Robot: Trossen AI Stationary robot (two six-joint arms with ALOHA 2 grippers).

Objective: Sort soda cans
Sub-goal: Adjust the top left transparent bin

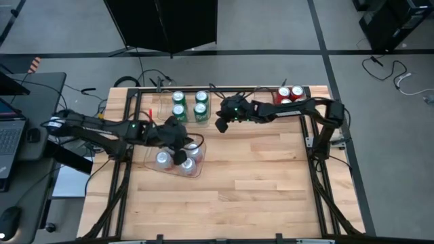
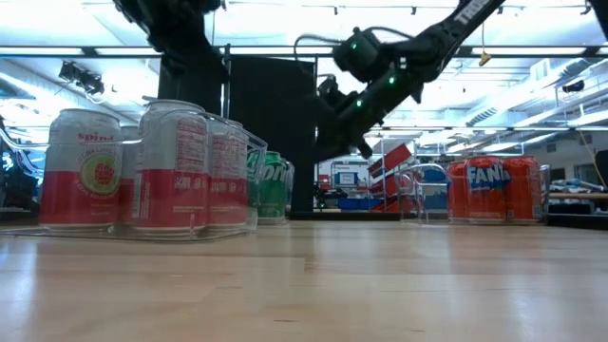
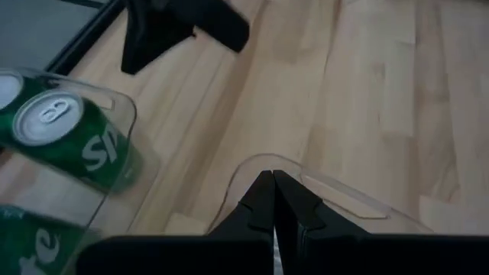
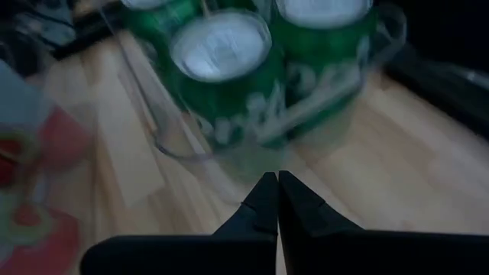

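While both arms hang above the wooden counter [image 1: 258, 183], the soda cans sit sorted in three clear trays. The green cans [image 1: 190, 106] stand four together in a tray [image 4: 172, 145] at the counter's far edge, left of centre. The red cans [image 1: 290, 94] fill another tray at the far right corner. The silver-white cans [image 1: 178, 163] stand in a tray [image 1: 150, 165] near the left side, partly hidden under the left gripper [image 1: 182, 150], whose fingers are pressed together with nothing between them. The right gripper [image 1: 222, 125] hovers just beside the green cans, its fingers likewise closed and empty. Beyond the counter lie grey floor, a dark panel [image 1: 163, 24], loose cables and a side desk with a laptop [image 1: 8, 139].
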